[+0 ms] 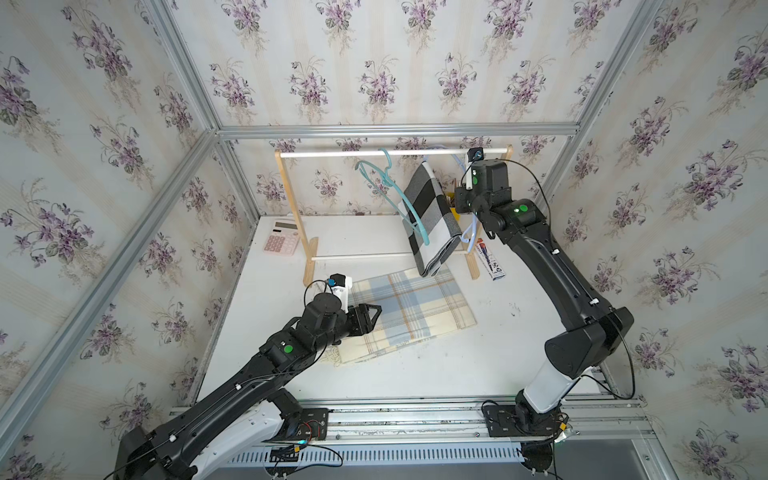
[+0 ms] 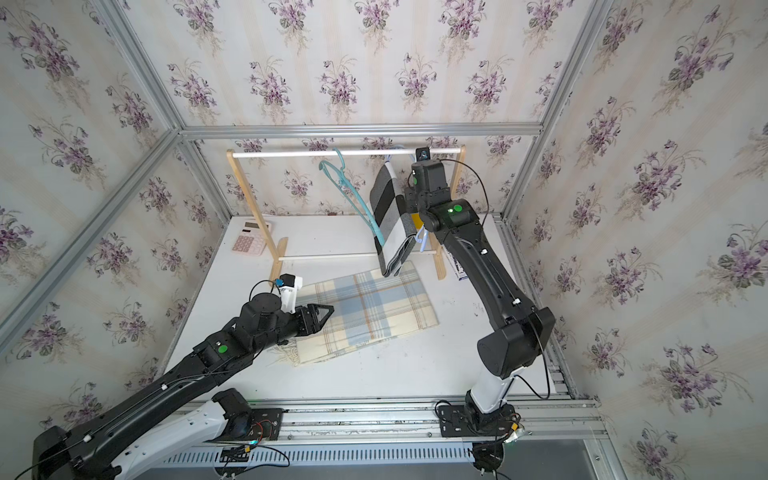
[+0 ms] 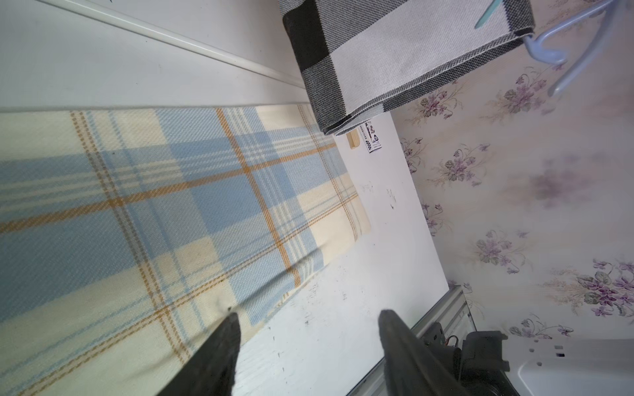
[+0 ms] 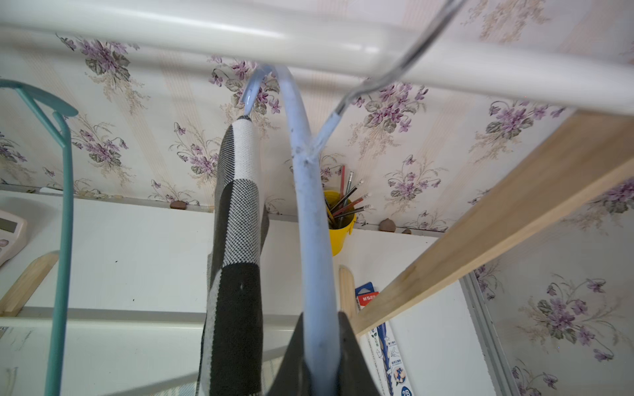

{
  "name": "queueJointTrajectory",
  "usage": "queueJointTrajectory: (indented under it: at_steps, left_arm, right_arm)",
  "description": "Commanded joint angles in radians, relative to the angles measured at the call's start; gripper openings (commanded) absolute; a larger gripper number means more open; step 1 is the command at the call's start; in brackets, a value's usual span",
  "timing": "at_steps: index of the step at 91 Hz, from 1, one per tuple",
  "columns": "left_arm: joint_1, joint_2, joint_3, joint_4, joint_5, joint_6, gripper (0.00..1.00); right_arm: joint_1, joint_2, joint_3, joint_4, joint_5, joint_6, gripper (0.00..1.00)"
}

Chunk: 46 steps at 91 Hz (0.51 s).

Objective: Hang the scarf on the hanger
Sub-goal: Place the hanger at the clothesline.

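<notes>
White table (image 1: pixel 415 374), floral-papered walls (image 1: pixel 374 62) — left hand (image 3: pixel 308 313) spread over plaid scarf (image 1: pixel 411 311), right hand (image 4: pixel 322 322) clamping blue hanger (image 4: pixel 308 205).

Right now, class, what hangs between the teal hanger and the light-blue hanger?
The black-and-white checked scarf hangs between the teal hanger and light-blue hanger, clearest in the right wrist view.

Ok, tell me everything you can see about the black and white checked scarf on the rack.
The black and white checked scarf is a woven cloth in big black, grey and white blocks, folded into several layers. It hangs draped over the pale blue hanger, slanting down below the white rail. The right claw is shut on that hanger, not on the cloth. A teal hanger hangs beside it; contact is unclear.
</notes>
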Motion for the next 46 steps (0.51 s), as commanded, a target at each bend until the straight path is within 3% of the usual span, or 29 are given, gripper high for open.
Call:
queueJointTrajectory:
  at_steps: [1,42,46]
  left_arm:
    - [0.001,-0.007,-0.007,0.016,-0.003,0.004,0.66]
    - [0.001,-0.018,-0.031,0.025,0.003,-0.017,0.66]
    - [0.001,-0.017,-0.031,0.028,0.003,-0.019,0.66]
  right_arm:
    - [-0.001,-0.012,-0.024,0.087,-0.018,0.043,0.00]
    - [-0.013,-0.084,-0.170,0.111,-0.108,0.061,0.00]
    - [-0.015,-0.092,-0.183,0.119,-0.122,0.062,0.05]
